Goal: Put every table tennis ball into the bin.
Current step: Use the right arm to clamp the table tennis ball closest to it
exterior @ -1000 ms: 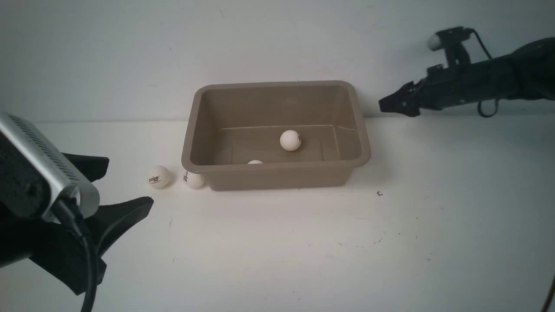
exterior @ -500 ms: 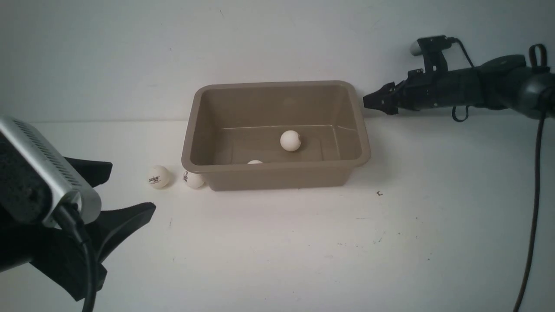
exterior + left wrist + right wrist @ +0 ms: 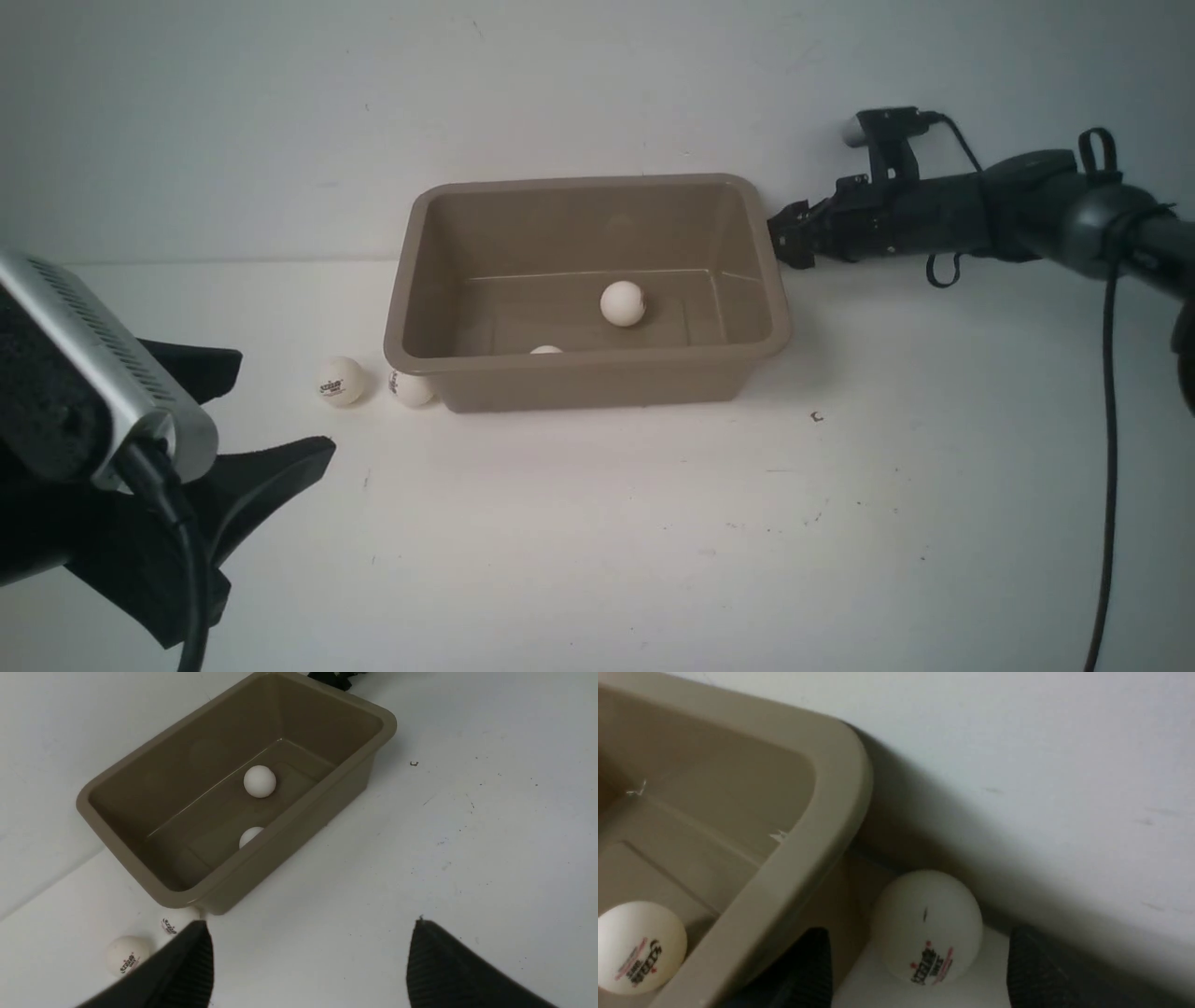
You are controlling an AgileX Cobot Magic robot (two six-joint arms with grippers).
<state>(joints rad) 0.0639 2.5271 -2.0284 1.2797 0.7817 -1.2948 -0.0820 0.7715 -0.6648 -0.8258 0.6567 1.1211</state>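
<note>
Reaching for a table tennis ball point(image 3: 927, 926) lodged between bin point(image 3: 597, 385) and wall point(image 3: 597, 84), at the worktop's point(image 3: 597, 560) back edge.
Tool: right gripper point(image 3: 780, 245), jaws spread, straddling that ball without contact; one finger point(image 3: 810, 966) hard by the bin's far right corner. Risk: finger snags the flared rim and shoves the bin, or closing squirts the ball along the wall. Obstruction: bin one side, wall behind. Also present: one ball point(image 3: 623, 303) mid-floor in bin, one ball point(image 3: 546, 350) at its near wall; a loose ball point(image 3: 341, 381) and another ball point(image 3: 411, 388) off its near left corner. Spare: left gripper point(image 3: 310, 924), wide, empty.
</note>
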